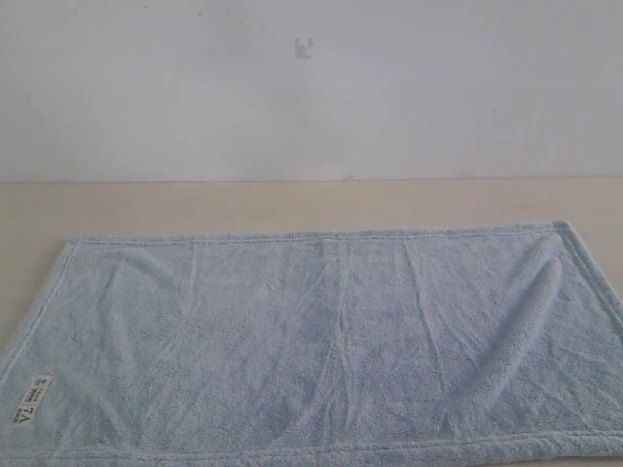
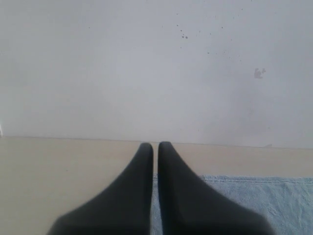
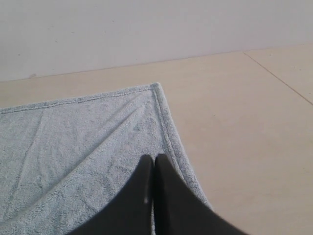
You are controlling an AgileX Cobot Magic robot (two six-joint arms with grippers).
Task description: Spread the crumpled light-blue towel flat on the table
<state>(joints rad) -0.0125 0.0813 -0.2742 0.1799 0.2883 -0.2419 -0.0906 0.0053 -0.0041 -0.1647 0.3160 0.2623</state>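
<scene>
The light-blue towel (image 1: 321, 341) lies spread out on the beige table (image 1: 292, 206), with a few soft creases and its white label (image 1: 31, 413) at the near left corner. Neither gripper shows in the exterior view. In the left wrist view my left gripper (image 2: 155, 145) is shut with nothing in it, above the towel's (image 2: 264, 200) far left corner region. In the right wrist view my right gripper (image 3: 154, 157) is shut and empty, hovering over the towel (image 3: 83, 142) near its right hem.
A white-grey wall (image 1: 311, 88) rises behind the table, with a small mark (image 1: 304, 47) on it. Bare tabletop (image 3: 244, 127) lies to the right of the towel and a strip lies behind it. A seam (image 3: 279, 78) crosses the table at far right.
</scene>
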